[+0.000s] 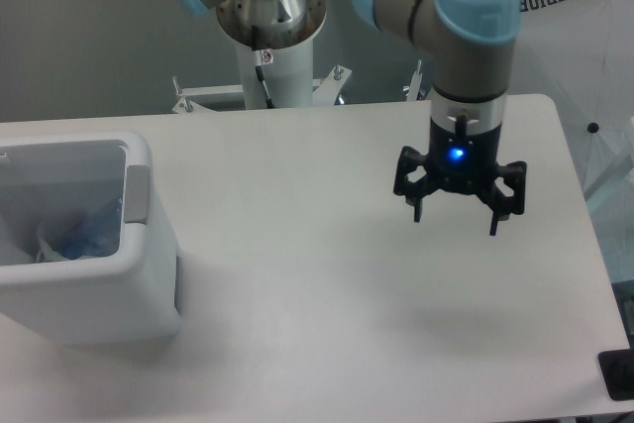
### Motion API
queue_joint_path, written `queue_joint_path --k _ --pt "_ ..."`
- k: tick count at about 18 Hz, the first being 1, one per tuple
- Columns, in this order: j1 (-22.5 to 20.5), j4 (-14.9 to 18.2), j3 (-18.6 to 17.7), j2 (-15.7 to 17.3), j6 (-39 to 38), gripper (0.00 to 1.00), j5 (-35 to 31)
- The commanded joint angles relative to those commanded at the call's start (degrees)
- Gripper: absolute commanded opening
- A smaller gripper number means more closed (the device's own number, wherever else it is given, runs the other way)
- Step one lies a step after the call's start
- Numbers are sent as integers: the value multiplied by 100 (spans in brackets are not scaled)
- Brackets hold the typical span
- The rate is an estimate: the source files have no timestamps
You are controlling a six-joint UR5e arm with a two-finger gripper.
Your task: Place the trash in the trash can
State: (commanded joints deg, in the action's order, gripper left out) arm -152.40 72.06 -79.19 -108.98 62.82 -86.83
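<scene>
The trash can is a large white bin with a thick rim and a grey handle patch, standing at the table's left edge. Inside it lies trash: a crumpled clear and blue piece against the right wall, partly hidden by the rim. My gripper hangs open and empty above the right part of the white table, far from the can, fingers pointing down, a blue light lit on its body.
The arm's base column stands behind the table's far edge. A white umbrella-like cover printed "SUPERIOR" sits at the back right. A small black object lies at the table's front right corner.
</scene>
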Motion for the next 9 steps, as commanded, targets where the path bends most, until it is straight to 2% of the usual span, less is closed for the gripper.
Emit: queue_joint_path --k 2,6,9 --pt "-62 150 70 -9 343 100 0" --pt "-158 861 509 -193 880 100 -18" --pt "-141 889 572 -342 907 100 -140"
